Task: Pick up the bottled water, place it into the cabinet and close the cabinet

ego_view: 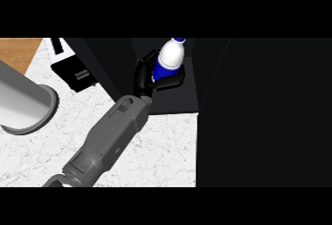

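The bottled water (171,55), white with a blue cap and blue label, stands upright inside the dark open cabinet (174,100) at the upper middle. My left hand (143,75) reaches in from the lower left and is shut on the bottle's lower part. Its fingers wrap the left side and its thumb crosses in front of the base, hiding the bottom. I cannot tell whether the bottle rests on the cabinet floor. My right hand does not show.
A broad black panel (262,112), the cabinet's door or side, fills the right half. A large grey cylindrical pot (24,104) stands at the left on the white marble counter (162,147). A small black box (73,70) sits behind it.
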Controlling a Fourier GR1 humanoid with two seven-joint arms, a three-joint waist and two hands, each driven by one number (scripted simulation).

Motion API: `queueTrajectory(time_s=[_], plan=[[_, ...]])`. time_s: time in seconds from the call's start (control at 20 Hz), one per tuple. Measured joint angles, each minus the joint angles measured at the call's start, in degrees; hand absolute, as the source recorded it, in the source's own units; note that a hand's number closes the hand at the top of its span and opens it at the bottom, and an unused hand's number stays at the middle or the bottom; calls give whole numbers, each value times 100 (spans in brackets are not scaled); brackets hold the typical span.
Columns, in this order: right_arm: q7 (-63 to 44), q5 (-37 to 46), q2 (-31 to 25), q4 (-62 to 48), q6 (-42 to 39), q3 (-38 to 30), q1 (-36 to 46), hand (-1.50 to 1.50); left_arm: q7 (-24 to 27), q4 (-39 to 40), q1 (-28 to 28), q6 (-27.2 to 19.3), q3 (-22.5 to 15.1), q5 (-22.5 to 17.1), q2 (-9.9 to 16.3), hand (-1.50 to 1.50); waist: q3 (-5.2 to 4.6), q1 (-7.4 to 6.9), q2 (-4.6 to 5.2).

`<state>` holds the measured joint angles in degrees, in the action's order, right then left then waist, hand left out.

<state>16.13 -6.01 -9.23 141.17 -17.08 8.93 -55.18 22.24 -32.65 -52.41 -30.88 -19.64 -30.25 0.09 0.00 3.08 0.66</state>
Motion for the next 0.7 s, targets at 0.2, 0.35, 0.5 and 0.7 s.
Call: queueTrajectory(time_s=[0.2, 0.35, 0.5, 0.7], plan=[[68, -63, 12, -73, -88, -90, 34, -150, -22, 771, -423, -210, -15, 278, 64, 150, 2, 41, 20], [45, -126, 21, -106, -130, -142, 134, -150, 46, 1271, -621, -341, 120, 320, 60, 150, 0, 62, 50], [28, -157, 54, -105, -164, -102, 149, -150, 188, 1601, -771, -457, 377, 231, 70, 150, -4, 98, 71], [43, -206, 76, -143, -206, -131, 198, -150, 413, 1945, -909, -444, 627, 157, 181, 150, -7, 153, 98]])
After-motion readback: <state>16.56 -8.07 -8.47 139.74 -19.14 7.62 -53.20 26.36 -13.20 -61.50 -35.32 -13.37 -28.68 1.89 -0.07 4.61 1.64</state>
